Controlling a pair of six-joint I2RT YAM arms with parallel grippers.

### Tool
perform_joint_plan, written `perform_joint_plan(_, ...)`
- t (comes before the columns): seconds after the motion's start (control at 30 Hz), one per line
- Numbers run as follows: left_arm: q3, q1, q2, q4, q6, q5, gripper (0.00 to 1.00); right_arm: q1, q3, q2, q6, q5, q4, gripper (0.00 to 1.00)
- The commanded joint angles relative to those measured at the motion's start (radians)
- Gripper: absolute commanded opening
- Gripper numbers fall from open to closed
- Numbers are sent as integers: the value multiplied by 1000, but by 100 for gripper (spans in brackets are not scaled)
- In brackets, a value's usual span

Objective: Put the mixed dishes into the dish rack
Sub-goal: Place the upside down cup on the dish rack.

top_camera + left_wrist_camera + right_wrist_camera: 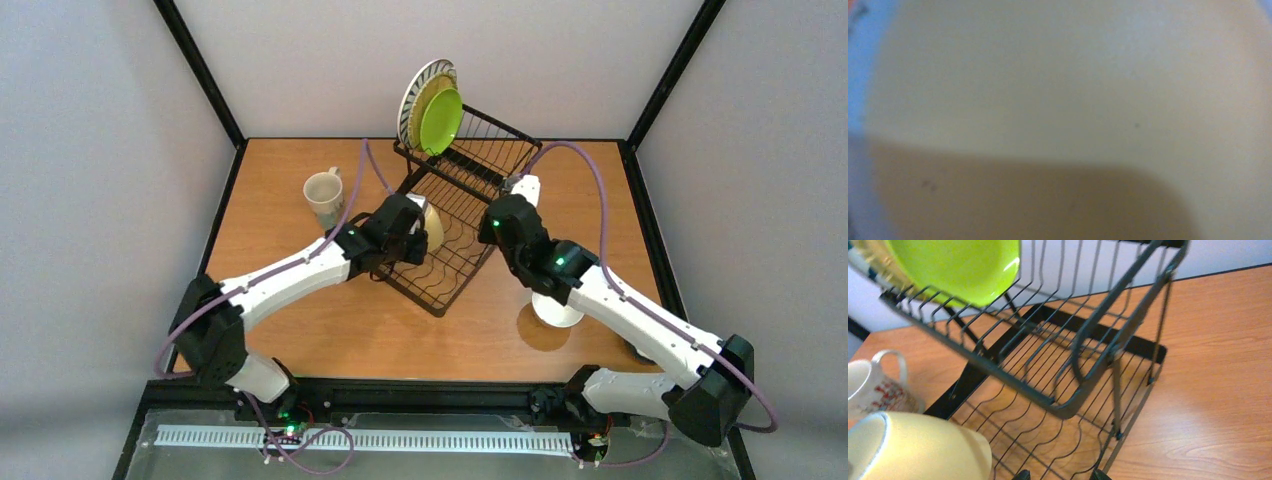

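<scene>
The dish rack (442, 278) (1068, 405) is black wire and stands at the table's middle back. Upright in its raised basket are a striped plate (413, 92), a bamboo plate (427, 97) and a lime-green plate (441, 120) (958, 265). My left gripper (418, 230) is shut on a cream bowl (433, 228) (918, 450) held tilted over the low tray. That bowl (1048, 90) fills the left wrist view and hides the fingers. My right gripper (1060, 476) (492, 226) is open over the tray's right side, with nothing between its fingers.
A pale mug with a red pattern (323, 197) (873, 385) stands on the table left of the rack. A small white dish (557, 312) lies on the table under my right forearm. Black frame posts rise at the table's back corners.
</scene>
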Motion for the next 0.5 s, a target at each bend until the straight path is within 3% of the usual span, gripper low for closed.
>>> perform_joint_plan(0.0,111,4,73,73,111,-47,0,-67,-17,-33,7,32,-1,71)
perform_joint_plan(0.47,313,5,408,155,246,-85,0,-245,8,26,-31,-68,85,72)
